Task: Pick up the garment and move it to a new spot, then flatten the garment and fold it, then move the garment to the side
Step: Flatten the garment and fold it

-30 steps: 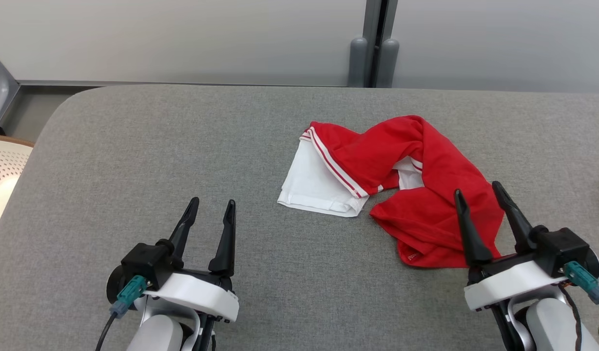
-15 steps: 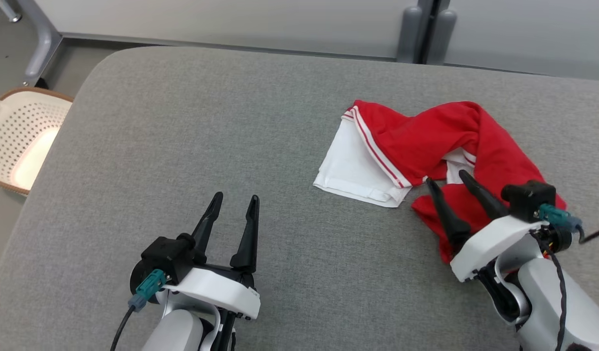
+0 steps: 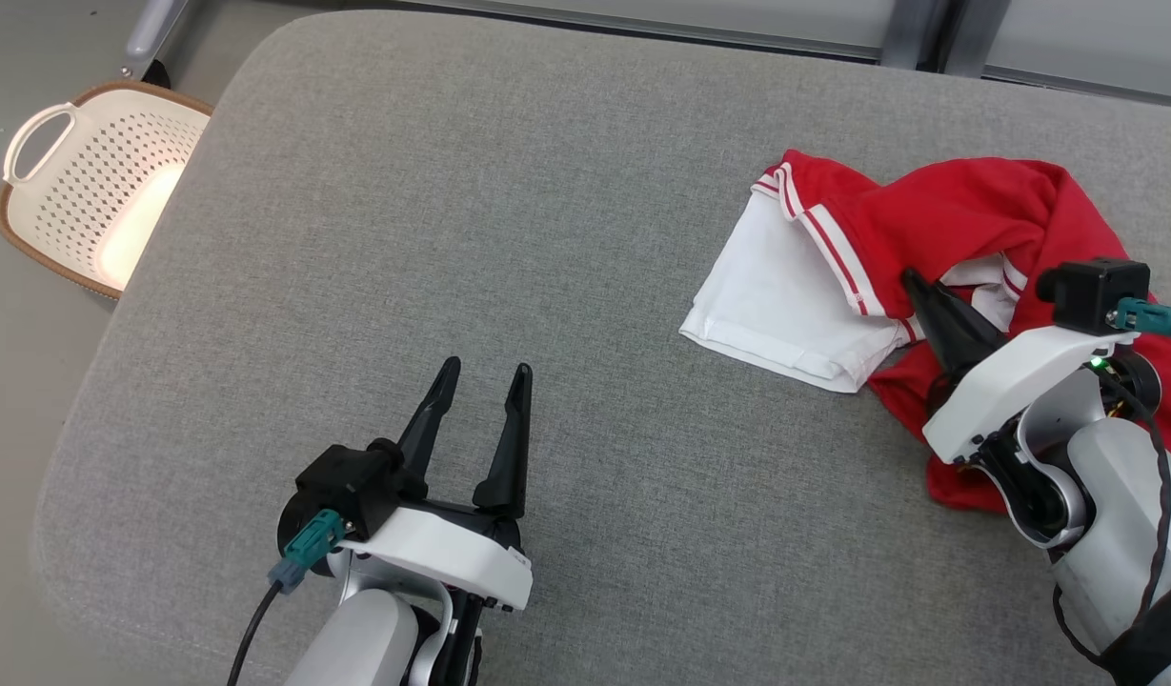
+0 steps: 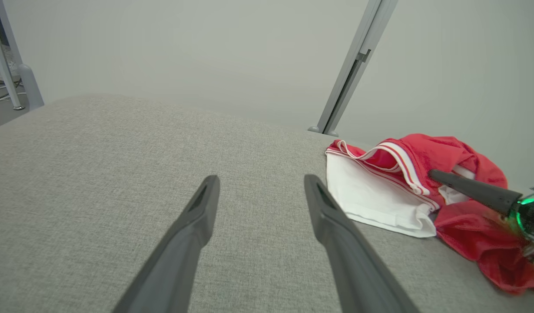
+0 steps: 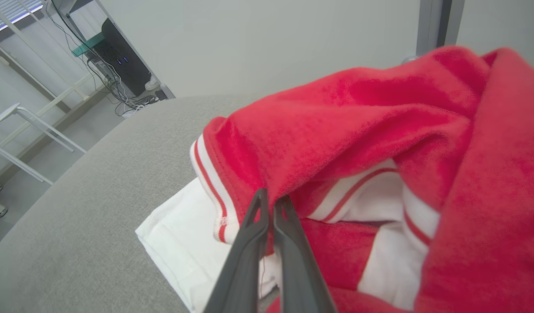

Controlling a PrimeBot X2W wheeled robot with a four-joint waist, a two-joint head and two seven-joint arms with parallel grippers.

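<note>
Grey padded table [image 3: 452, 238] carries the work. Red-and-white garment [image 3: 938, 214] lies crumpled at 2 o'clock. White basket [image 3: 99, 181] sits on the floor at 10 o'clock. Right gripper [image 3: 918, 286], fingers pressed together, pinches a red fold beside the striped hem. Left gripper [image 3: 485, 366] stands spread and empty at 6 o'clock. Step judged: flattening the garment. Next move calls for pulling the pinched fold to open the garment out. No brand or writing legible.
</note>
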